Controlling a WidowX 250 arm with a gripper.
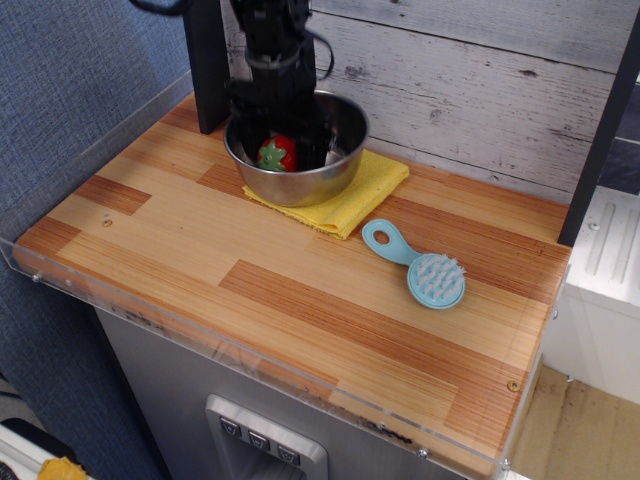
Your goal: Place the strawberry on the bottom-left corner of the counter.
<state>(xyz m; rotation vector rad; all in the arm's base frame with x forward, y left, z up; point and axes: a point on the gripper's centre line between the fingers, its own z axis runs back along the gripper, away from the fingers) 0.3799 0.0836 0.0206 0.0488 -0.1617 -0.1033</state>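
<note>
the tool [284, 152] is straddling the strawberry [277, 154] in the bowl [300, 180], jaws looking wide; closing squarely should precede lifting toward the bench's [300, 300] near-left corner.

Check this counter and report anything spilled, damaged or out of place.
Nothing stands out. The steel bowl sits upright on the yellow cloth, the strawberry lies inside it under the gripper, and the blue brush lies flat on the counter. No spill shows.
</note>
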